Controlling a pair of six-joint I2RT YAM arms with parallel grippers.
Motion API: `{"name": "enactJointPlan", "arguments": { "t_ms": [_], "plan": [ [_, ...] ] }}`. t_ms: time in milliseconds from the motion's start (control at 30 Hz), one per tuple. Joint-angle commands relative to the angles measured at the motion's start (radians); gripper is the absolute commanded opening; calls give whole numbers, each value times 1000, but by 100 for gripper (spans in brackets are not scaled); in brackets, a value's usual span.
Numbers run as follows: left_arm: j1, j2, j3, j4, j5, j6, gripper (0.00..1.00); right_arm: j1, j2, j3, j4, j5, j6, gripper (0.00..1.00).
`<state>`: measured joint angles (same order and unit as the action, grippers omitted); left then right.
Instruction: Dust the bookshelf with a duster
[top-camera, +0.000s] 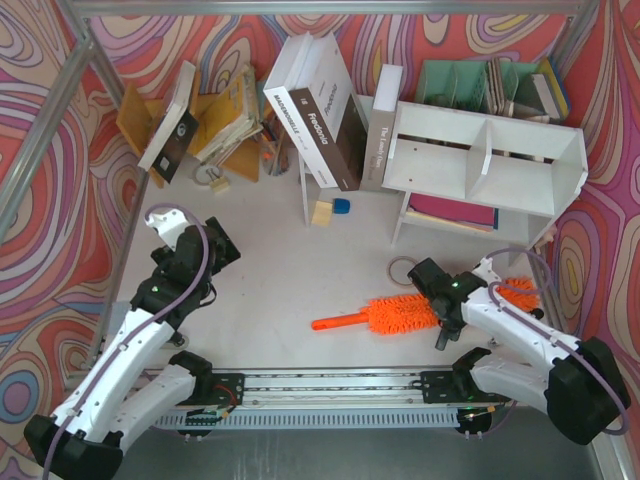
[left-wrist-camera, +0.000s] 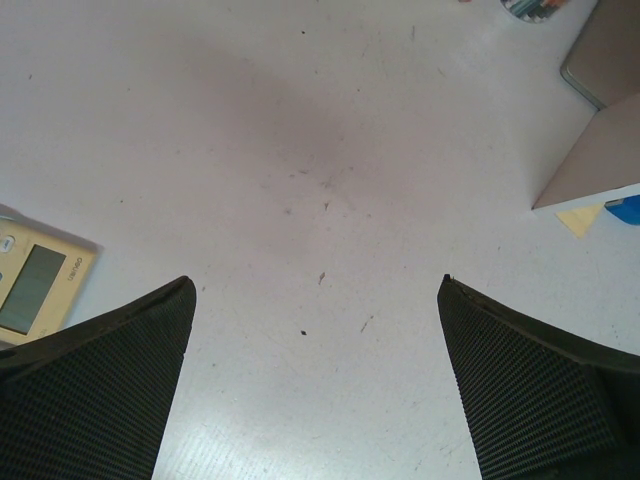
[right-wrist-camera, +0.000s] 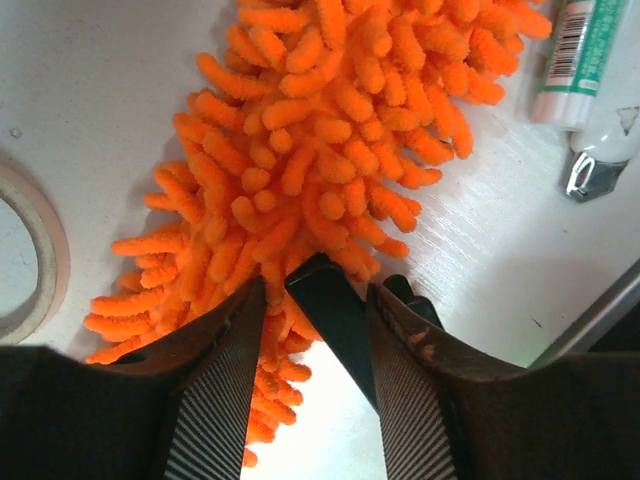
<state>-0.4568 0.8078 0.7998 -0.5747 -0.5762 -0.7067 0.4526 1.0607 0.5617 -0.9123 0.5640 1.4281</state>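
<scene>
The orange duster (top-camera: 400, 313) lies flat on the table in front of the right arm, with its slim handle (top-camera: 338, 322) pointing left. The shaggy head fills the right wrist view (right-wrist-camera: 320, 150). My right gripper (top-camera: 443, 322) is low over the head, partly hiding it. Its jaws are apart (right-wrist-camera: 315, 290), the left finger (right-wrist-camera: 215, 390) is pushed into the edge of the fluff, and white table shows between them. The white bookshelf (top-camera: 490, 160) stands at the back right, apart from the duster. My left gripper (top-camera: 213, 250) is open and empty over bare table (left-wrist-camera: 315, 285).
A mint-green organizer (top-camera: 480, 85) stands behind the shelf. Leaning books (top-camera: 320, 110) fill the back middle and left. A tape ring (top-camera: 403, 268) lies beside the duster head. A tube (right-wrist-camera: 575, 60) lies past the fluff. A calculator (left-wrist-camera: 35, 285) is by the left gripper.
</scene>
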Motion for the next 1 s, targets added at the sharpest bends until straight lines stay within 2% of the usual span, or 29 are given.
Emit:
{"name": "enactJointPlan", "arguments": {
  "t_ms": [0,133,433,767,967],
  "plan": [
    [-3,-15,-20,10,-6,16,98,-5,29,-23,84,16,-25,46],
    [-3,-19,-19,7,-8,15,98,-7,54,-46,119,-14,-15,38],
    [-3,-10,-16,9,-5,15,98,-9,32,3,104,18,-34,29],
    [-2,-16,-19,9,-8,17,98,-9,-16,117,-27,93,-38,28],
    [-2,-12,-16,11,-4,17,98,-9,-31,149,-26,124,-56,27]
  ]
}}
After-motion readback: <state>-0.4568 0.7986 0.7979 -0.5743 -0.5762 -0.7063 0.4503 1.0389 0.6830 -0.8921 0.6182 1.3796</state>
